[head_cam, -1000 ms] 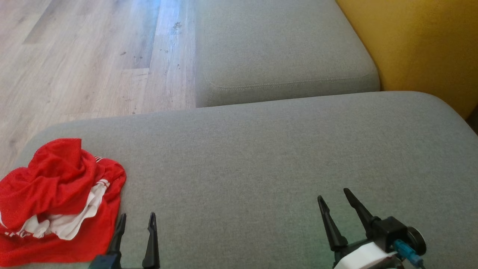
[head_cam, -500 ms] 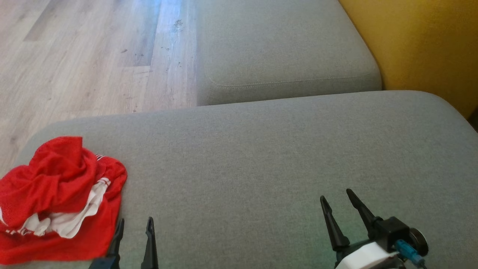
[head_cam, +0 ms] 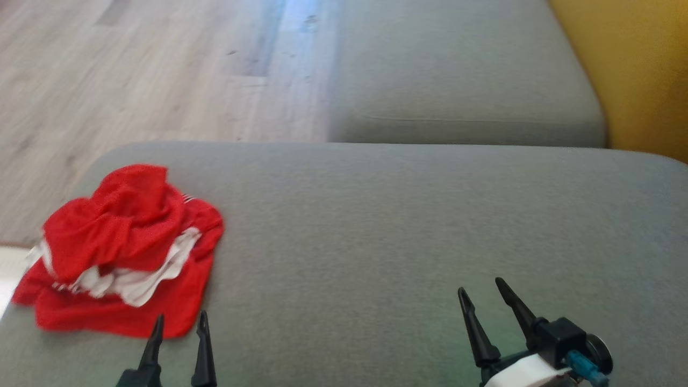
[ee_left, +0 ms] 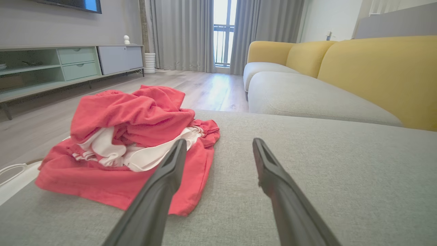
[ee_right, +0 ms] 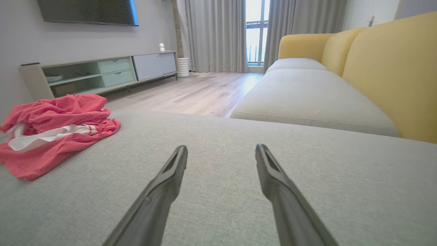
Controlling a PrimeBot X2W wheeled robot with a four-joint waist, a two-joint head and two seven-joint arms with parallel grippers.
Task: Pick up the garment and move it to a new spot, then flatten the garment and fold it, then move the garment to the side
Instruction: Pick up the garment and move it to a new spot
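The garment (head_cam: 126,250), red with white trim, lies crumpled in a heap near the left end of the grey sofa cushion (head_cam: 408,226). My left gripper (head_cam: 180,322) is open just in front of the garment's near right corner, with nothing between its fingers. In the left wrist view the garment (ee_left: 133,143) sits ahead and left of the open left gripper (ee_left: 218,145), whose left finger overlaps its edge. My right gripper (head_cam: 481,287) hangs open over bare cushion far to the right. From the right wrist the garment (ee_right: 54,131) shows at far left of the right gripper (ee_right: 222,150).
A second grey seat cushion (head_cam: 462,80) lies beyond, with the yellow sofa back (head_cam: 639,70) along the right. Wooden floor (head_cam: 140,70) drops off past the cushion's far and left edges. A low TV cabinet (ee_right: 102,73) stands across the room.
The head camera has turned left, so the whole picture shifted right. The left gripper sits slightly further left in view; both grippers stay open and the garment lies as before.
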